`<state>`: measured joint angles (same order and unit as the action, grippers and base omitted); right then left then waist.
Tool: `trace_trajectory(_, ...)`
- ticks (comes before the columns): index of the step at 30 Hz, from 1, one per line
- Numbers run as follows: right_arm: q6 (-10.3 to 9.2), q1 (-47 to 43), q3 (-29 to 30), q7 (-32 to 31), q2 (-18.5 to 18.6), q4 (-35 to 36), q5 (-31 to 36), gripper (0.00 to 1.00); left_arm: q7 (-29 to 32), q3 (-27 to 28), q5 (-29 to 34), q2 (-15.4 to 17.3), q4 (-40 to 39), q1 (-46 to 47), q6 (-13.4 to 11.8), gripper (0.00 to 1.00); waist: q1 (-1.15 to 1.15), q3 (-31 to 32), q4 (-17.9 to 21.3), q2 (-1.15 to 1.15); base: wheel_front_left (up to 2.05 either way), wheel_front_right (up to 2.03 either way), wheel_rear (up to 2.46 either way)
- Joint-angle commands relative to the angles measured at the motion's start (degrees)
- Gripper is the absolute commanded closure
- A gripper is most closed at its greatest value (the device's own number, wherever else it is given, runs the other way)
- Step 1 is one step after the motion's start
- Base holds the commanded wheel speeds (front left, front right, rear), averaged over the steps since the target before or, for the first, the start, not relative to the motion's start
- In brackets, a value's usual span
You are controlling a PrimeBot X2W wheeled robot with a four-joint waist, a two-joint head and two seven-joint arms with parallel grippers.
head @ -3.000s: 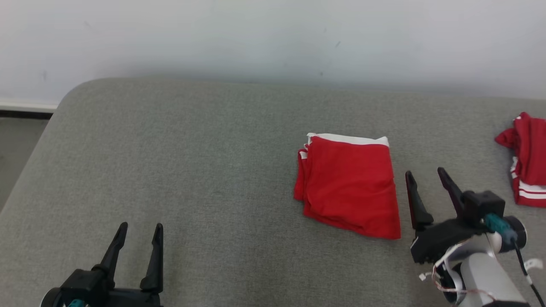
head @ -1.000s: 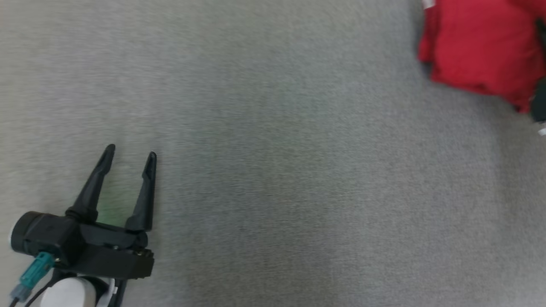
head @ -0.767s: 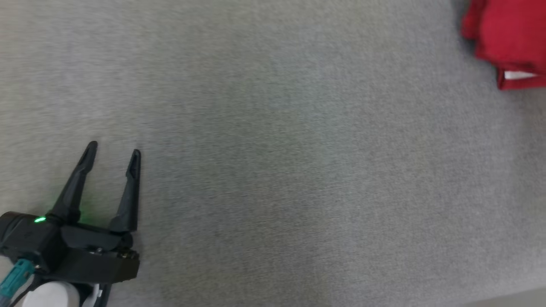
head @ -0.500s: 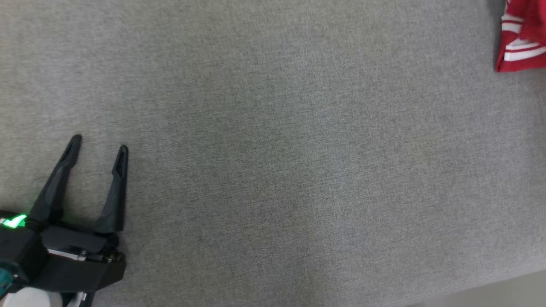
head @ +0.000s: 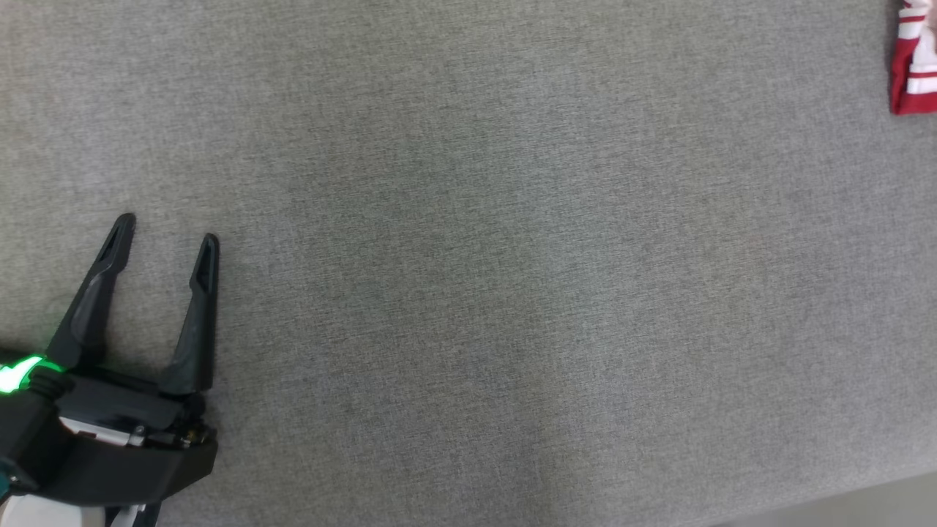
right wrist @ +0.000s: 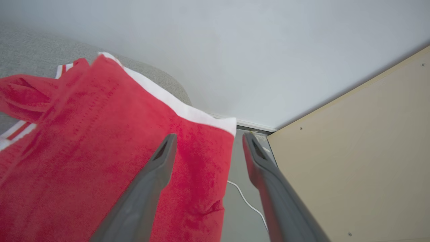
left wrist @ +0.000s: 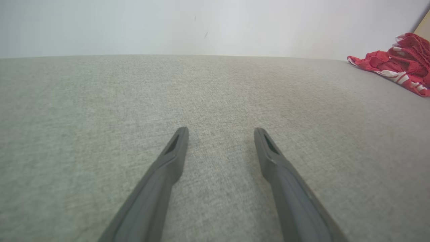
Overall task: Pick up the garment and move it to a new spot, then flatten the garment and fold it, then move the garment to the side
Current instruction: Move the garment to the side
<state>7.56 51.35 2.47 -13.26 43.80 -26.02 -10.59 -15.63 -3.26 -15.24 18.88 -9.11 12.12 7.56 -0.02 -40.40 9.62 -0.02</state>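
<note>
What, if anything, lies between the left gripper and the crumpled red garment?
Nothing visible: bare grey cushion stretches from the open left gripper to the crumpled red garment at the head view's upper right.

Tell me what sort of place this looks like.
Likely an indoor test room for laundry folding: a grey upholstered surface, bed or sofa-like, a plain white wall behind it, red garments lying on it.

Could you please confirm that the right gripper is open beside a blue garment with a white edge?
Not quite: the garment is red, not blue, as the right wrist view shows. The rest holds: the right gripper is open beside it, and it has a white edge.
</note>
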Motion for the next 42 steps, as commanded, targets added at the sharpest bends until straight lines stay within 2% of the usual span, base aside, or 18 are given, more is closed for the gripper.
trace_trajectory(1, -0.14, 0.23, 0.88, 0.89, -0.64, 0.21, 1.02, 0.0, 0.94, -0.46, -0.87, -0.8, 4.46, 1.07, -0.18, 0.0, 0.02, 0.09, -0.39, 0.02, 0.0, 0.0, 0.0)
trace_trajectory(5, -0.14, 0.89, 0.9, 2.83, -1.63, 0.44, 2.82, 0.0, 0.93, -0.32, -1.02, -1.48, 5.45, 1.52, -0.18, 0.0, 0.02, 1.89, -0.95, 0.02, 0.0, 0.0, 0.0)
trace_trajectory(12, -0.14, 0.35, -0.95, 9.93, -5.39, 0.53, 1.69, 0.0, 0.69, 2.46, -0.93, -3.56, 7.07, -0.27, -0.18, 0.0, 0.02, 9.66, -2.37, 0.02, 0.0, 0.0, 0.0)
trace_trajectory(19, -0.15, -3.43, -4.28, 16.31, -13.76, 1.87, 2.52, 0.0, 0.53, 6.6, 0.64, -6.45, 7.81, -3.91, -0.15, 0.0, 0.02, 18.65, -3.25, 0.02, 0.0, 0.0, 0.0)
trace_trajectory(27, -0.15, -13.9, -5.47, 20.65, -22.94, 5.4, 2.05, 0.0, 0.54, 8.84, 2.42, -8.92, 9.54, -8.68, -0.15, 0.0, 0.02, 27.47, -4.96, 0.02, 0.0, 0.0, 0.0)
trace_trajectory(42, -0.15, -36.57, -3.81, 24.06, -32.85, 12.14, 0.1, 0.0, 0.54, 8.19, 3.7, -11.52, 14.51, -11.32, -0.15, 0.0, 0.02, 35.83, -9.77, 0.02, 0.0, 0.0, 0.0)
